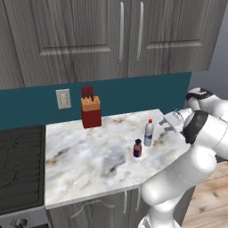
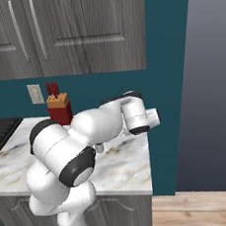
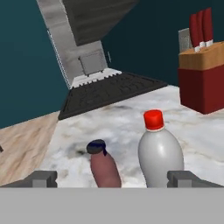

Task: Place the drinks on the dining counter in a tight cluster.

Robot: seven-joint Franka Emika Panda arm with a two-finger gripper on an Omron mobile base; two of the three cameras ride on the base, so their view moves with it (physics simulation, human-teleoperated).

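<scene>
Two of the drinks stand on a small marble counter (image 1: 89,156): a grey-white bottle with a red cap (image 1: 148,133) and, just in front of it, a short dark-maroon bottle (image 1: 137,148). My gripper (image 1: 168,124) hovers at the counter's right edge, open and pointing at them from a short distance. In the hand view, the maroon bottle (image 3: 105,168) and the grey-white bottle (image 3: 159,151) stand side by side ahead of my open gripper (image 3: 113,179), and nothing is held. The dining counter is out of view.
A red knife block (image 1: 91,111) stands at the back of the counter by a wall outlet (image 1: 63,99). A black stove (image 1: 20,164) borders the counter on the left. Grey wall cabinets (image 1: 120,35) hang overhead. Wood floor (image 1: 207,200) lies to the right.
</scene>
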